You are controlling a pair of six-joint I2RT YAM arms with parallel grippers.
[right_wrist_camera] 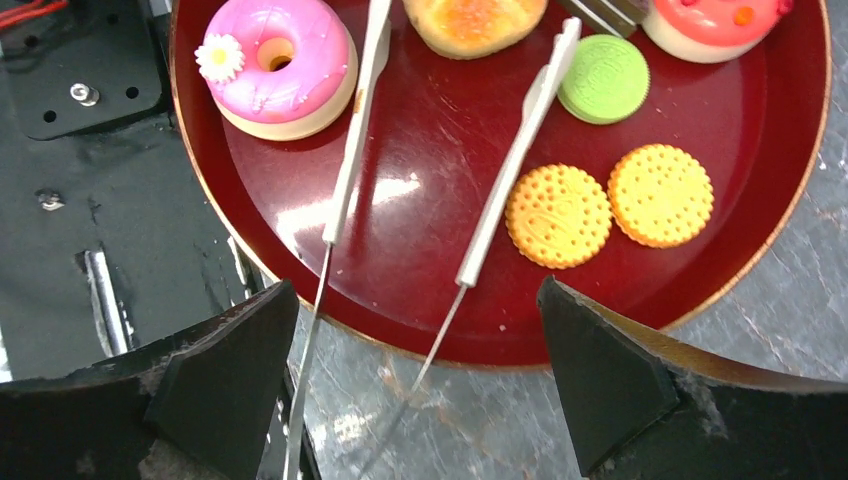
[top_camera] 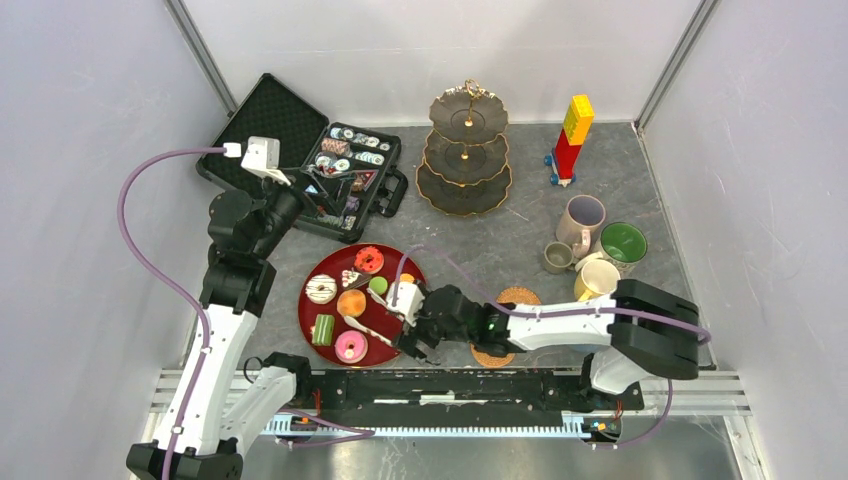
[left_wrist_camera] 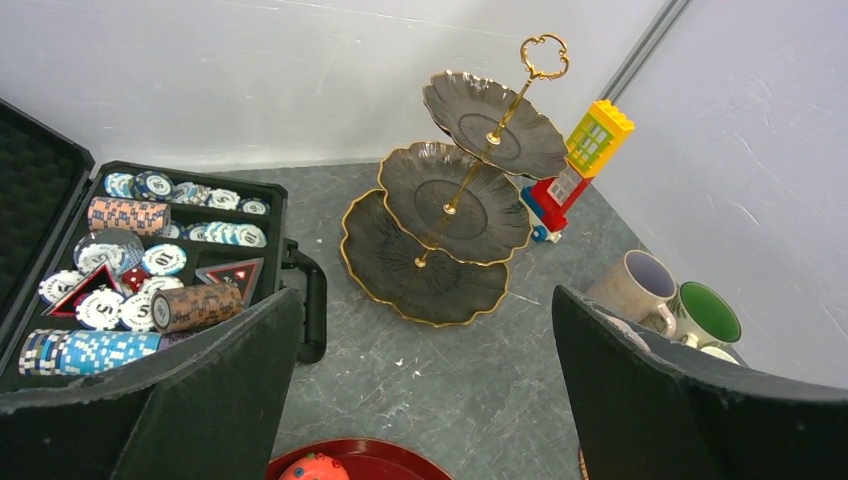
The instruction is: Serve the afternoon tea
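The red tray (top_camera: 338, 272) holds toy treats: a pink donut (right_wrist_camera: 278, 65), a green macaron (right_wrist_camera: 603, 78), two yellow biscuits (right_wrist_camera: 558, 215) and an orange bun (right_wrist_camera: 475, 20). Metal tongs (right_wrist_camera: 515, 165) lie across the tray, their joined end over its near rim. My right gripper (top_camera: 400, 330) is open and empty, its jaws standing either side of the tongs' end (right_wrist_camera: 415, 395). The three-tier stand (top_camera: 466, 150) is bare at the back. My left gripper (top_camera: 325, 190) is open and empty, hovering by the case, facing the stand (left_wrist_camera: 440, 210).
An open black case of poker chips (top_camera: 345, 165) lies back left. The red-and-yellow block tower (top_camera: 570, 138) stands back right. Lilac (top_camera: 583, 218), green-lined (top_camera: 623, 243), grey (top_camera: 557, 257) and yellow (top_camera: 597, 280) mugs cluster at right. Two coasters (top_camera: 517, 297) lie by my right arm.
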